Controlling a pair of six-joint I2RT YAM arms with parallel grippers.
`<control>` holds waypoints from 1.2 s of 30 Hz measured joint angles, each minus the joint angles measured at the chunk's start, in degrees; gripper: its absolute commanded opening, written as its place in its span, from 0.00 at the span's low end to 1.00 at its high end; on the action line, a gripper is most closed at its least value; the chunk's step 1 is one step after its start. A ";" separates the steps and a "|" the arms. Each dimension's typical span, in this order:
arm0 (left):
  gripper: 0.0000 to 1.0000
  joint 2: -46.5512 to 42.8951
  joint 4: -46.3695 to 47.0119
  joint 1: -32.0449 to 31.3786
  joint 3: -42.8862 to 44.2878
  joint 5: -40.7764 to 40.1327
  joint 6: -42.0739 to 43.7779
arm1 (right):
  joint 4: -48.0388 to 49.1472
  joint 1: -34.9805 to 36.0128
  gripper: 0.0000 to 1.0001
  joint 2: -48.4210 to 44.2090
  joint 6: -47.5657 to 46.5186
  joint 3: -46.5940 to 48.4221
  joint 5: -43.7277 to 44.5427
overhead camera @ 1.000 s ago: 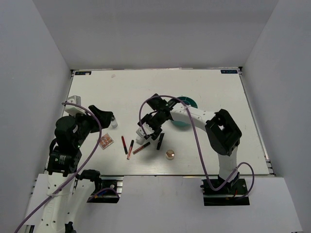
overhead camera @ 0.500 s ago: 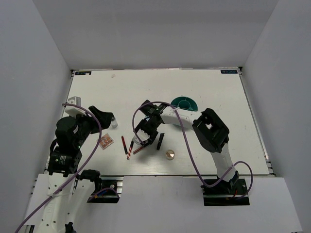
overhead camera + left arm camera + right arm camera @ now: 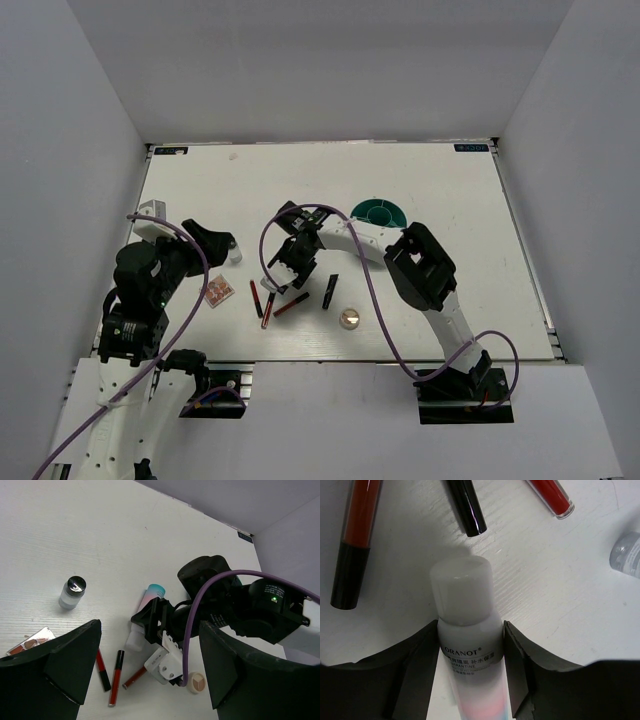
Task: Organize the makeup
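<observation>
My right gripper (image 3: 284, 266) is shut on the white-pink bottle (image 3: 469, 645), its fingers pressed on both sides, low over the table. The bottle's light blue base (image 3: 156, 589) points away in the left wrist view. Red and black sticks lie just ahead of it: one red-black (image 3: 356, 535), one black (image 3: 465, 506), one red (image 3: 551, 496). In the top view the sticks (image 3: 268, 307) lie near the front, with the pink palette (image 3: 218, 291) to their left and the round compact (image 3: 349, 318) to their right. My left gripper (image 3: 216, 242) is open and empty.
A small clear vial with a black cap (image 3: 234, 255) stands beside my left gripper; it also shows in the left wrist view (image 3: 72, 592). The teal round divided cup (image 3: 379, 212) sits behind my right arm. A further black stick (image 3: 330, 290) lies right of the others.
My right gripper has moved slightly left with the bottle, staying just above the sticks. The left arm has not moved.
</observation>
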 measured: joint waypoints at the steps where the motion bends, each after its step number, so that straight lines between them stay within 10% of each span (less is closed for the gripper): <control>1: 0.88 0.00 -0.02 0.00 -0.04 0.00 -0.04 | -0.11 -0.02 0.22 0.00 0.31 0.09 0.11; 13: 0.89 -0.02 1.73 0.00 -1.95 0.85 -0.83 | -1.57 -3.96 0.01 -2.75 19.12 3.04 -8.63; 36: 0.89 -0.33 6.64 0.00 -4.72 5.14 -1.97 | 20.57 -33.68 0.00 -28.89 73.29 -6.78 -31.21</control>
